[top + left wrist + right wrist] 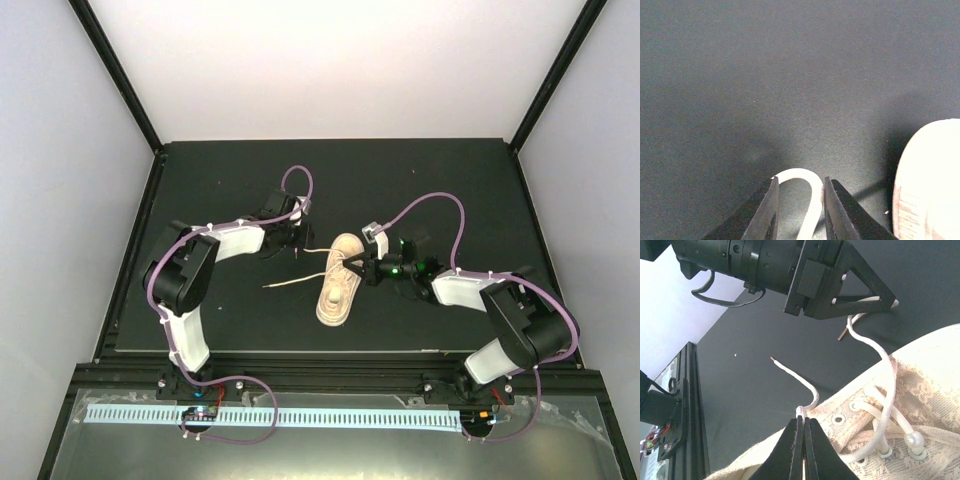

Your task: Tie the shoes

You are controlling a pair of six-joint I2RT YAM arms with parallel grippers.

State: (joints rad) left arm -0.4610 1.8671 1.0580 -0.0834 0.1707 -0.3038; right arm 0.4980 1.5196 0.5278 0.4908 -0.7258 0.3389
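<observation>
The cream sneaker (338,285) lies on the black mat (220,190), between the two grippers. My left gripper (301,246) is low over the mat, just left of the shoe's far end. Its jaws stand apart (800,181) around a curved loop of lace (812,183) that touches the right finger. The shoe's edge shows at right in the left wrist view (932,185). My right gripper (804,419) is shut on the other lace (799,379) at the shoe's top eyelets (839,418). That lace's free end lies on the mat. The left gripper also shows in the right wrist view (880,299).
The mat's raised edges and the black frame posts (118,70) bound the work area, with white walls beyond. A perforated rail (300,415) runs along the near edge by the arm bases. One lace tail (285,284) trails left of the shoe.
</observation>
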